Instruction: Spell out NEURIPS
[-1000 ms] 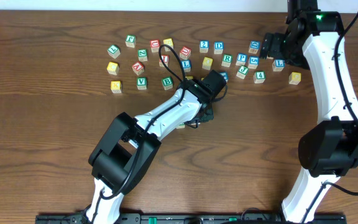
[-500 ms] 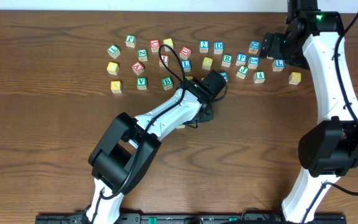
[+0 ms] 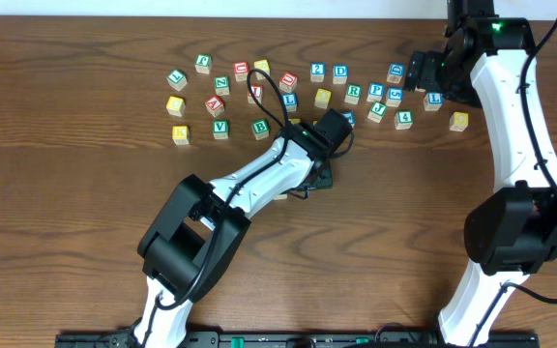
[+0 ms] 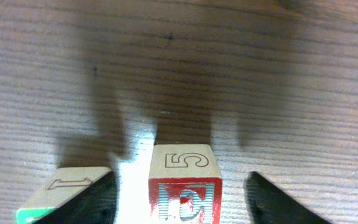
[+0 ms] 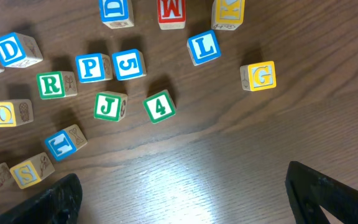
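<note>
1. The left fingers (image 4: 101,199) stand apart, with a gap on each side of the red E cube (image 4: 182,190). The cube sits on the worktop (image 4: 229,74) between them, touched by neither.
2. A cube marked 1 (image 4: 73,186) lies just outside one of those fingers.
3. The right fingers (image 5: 328,199) are spread wide with nothing between them. The green R cube (image 5: 50,84) and blue P cube (image 5: 90,68) lie side by side ahead of them, untouched.
</note>
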Robot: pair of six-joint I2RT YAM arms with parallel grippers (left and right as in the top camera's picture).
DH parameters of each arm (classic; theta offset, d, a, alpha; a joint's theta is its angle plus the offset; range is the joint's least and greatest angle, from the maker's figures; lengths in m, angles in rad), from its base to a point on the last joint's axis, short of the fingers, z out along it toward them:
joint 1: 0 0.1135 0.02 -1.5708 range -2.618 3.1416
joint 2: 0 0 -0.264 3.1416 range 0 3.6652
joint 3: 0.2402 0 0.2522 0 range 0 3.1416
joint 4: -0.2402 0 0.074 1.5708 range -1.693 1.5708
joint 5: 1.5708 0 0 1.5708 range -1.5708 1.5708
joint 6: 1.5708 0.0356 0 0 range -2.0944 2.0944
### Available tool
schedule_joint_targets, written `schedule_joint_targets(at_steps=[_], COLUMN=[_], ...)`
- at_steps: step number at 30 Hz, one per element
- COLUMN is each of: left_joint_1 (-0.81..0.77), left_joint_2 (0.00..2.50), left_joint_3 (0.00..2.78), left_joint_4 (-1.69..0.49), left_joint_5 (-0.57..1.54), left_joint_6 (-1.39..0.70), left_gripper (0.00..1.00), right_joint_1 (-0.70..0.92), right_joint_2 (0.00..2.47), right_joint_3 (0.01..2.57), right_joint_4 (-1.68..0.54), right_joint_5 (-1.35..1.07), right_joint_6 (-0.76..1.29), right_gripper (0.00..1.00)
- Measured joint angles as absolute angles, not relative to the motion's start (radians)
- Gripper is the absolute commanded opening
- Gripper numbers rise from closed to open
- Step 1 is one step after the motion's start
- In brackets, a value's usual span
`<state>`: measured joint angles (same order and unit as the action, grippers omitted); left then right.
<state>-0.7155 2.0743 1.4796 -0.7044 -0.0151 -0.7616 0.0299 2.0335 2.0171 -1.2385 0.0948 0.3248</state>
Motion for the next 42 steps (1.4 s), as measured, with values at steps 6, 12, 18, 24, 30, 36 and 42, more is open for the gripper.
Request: schedule_joint_targets(at_steps=[6,12,18,24,30,36,42], left_joint_1=[-0.714,-0.711,-0.681,-0.636,-0.630,-0.629,-0.629], left_joint_2=[2.070,2.000,1.857,1.735,1.732,1.746,1.832], left_joint_3=[1.494,1.501,1.502,1.516,1.507,1.417,1.366], left_joint_4=[-0.702,-0.701,-0.726,-0.851,-0.932,-0.886,-0.828], left_joint_5=[-0.017,-0.019,-0.023,-0.030,-0.030,-0.030,-0.029], left_joint_6=[-0.702,-0.652,-0.601,-0.594,-0.629,-0.677,-0.702], left_gripper=[0.76,0.76,0.75,0.75,0.75,0.75,0.75], right_joint_1=[0.030,0.030,0.030,0.030,0.030,0.030,0.030], right_joint_2=[2.033,2.033,2.033,2.033,2.033,2.033,2.033], right_joint_3=[2.017,2.017,2.017,2.017,2.017,2.017,2.017], right_joint_4=[-1.238,-1.238,-1.238,-1.238,-1.238,-1.238,-1.238], right_joint_5=[0.095,0.095,0.095,0.095,0.095,0.095,0.095], right_joint_6=[0.325,0.325,0.325,0.325,0.325,0.325,0.325], right_gripper=[0.99,0.99,0.99,0.99,0.99,0.99,0.99])
